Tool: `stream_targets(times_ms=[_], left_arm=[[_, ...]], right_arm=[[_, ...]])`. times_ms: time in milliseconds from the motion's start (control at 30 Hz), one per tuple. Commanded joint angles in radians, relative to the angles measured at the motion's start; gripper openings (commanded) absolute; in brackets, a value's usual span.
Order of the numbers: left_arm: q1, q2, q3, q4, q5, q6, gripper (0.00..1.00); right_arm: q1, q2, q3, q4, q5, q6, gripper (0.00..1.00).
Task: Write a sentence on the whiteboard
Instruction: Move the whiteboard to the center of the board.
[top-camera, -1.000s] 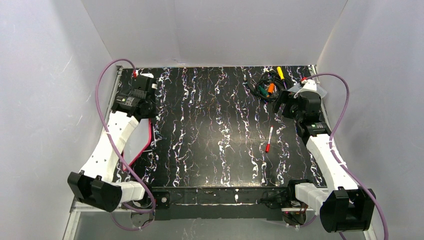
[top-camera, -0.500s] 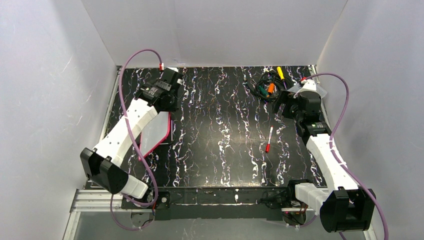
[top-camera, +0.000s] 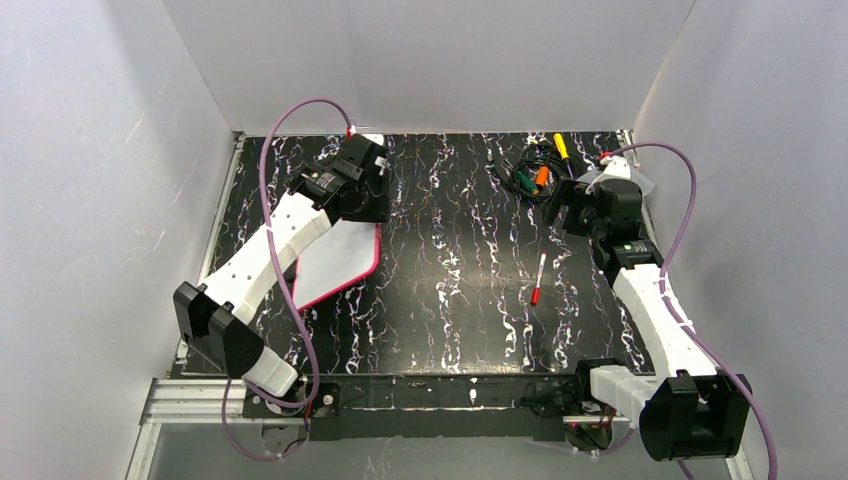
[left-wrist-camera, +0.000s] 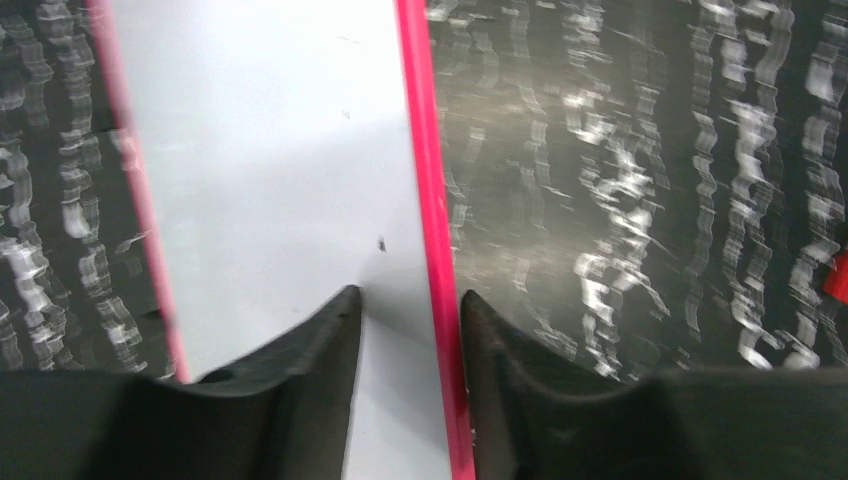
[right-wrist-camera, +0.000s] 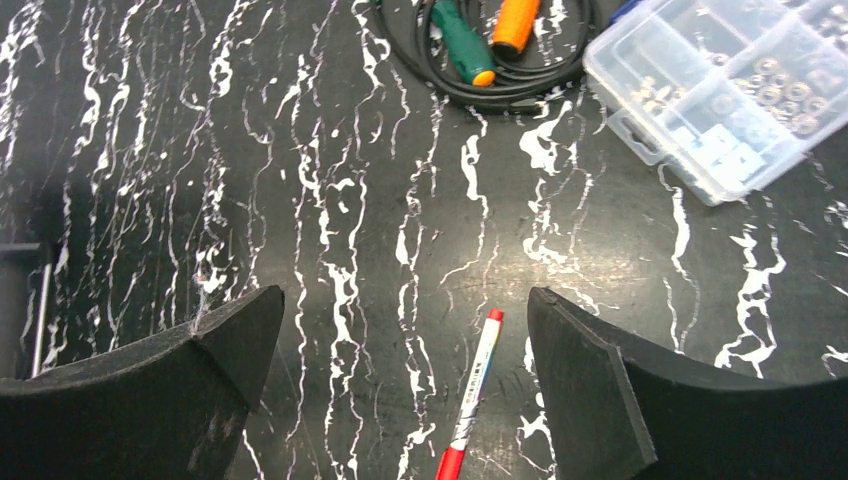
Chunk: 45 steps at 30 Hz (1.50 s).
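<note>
Placement of the whiteboard (top-camera: 335, 268) looks to be the step in hand. From the top camera it is tilted up off the table (top-camera: 450, 310), left of centre and skewed. Its white face is bare, with no sentence on it. The left gripper (top-camera: 368, 208) sits at its right edge. The marker (top-camera: 537, 279) lies well apart on the right side, and the right gripper (top-camera: 560, 200) hovers beyond it, near a bundle of cables (top-camera: 528, 175).

In the left wrist view the fingers (left-wrist-camera: 320, 345) stand apart astride the board's pink-red rim, one over the white face and the other over the table. A strip of white shows between the rim and the inner finger, so nothing is clamped. To do this well, I judge the arm should draw off along the rim without nudging the board, leaving it within the other arm's reach.

In the right wrist view the claw is spread wide and empty, with the marker on the table between the fingers. A clear compartment box (right-wrist-camera: 720, 90) and screwdrivers (right-wrist-camera: 462, 45), green and orange handled, lie further off. The pickup probably wants a grip square across the mid-barrel.

Writing: the marker's barrel carries small print, too fine to read, and the board shows only a few specks
</note>
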Motion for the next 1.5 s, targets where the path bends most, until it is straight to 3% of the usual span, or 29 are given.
stream_targets(times_ms=[0,267,667,1000,1100,1333,1467], left_arm=[[-0.014,-0.071,-0.030,0.014,0.119,-0.026,0.50],[-0.014,-0.137,-0.089,-0.008,0.086,-0.015,0.52],[0.037,-0.272,-0.103,-0.090,-0.017,0.013,0.72],[0.124,-0.408,-0.024,-0.136,0.097,0.036,0.87],[0.207,-0.441,-0.042,-0.124,0.109,0.057,0.89],[0.528,-0.488,-0.232,0.017,0.189,0.074,0.90],[0.662,-0.487,-0.343,0.101,0.286,0.052,0.91]], right_arm=[[-0.003,0.020,0.056,0.016,-0.116,-0.014,1.00],[0.035,0.071,0.074,0.092,-0.369,0.094,1.00],[0.444,0.146,0.165,0.145,-0.169,0.254,1.00],[0.629,0.234,0.266,0.210,-0.051,0.363,1.00],[0.683,0.288,0.316,0.217,-0.034,0.379,1.00],[0.845,0.435,0.490,0.226,-0.001,0.395,1.00],[0.908,0.531,0.577,0.203,0.032,0.398,0.93]])
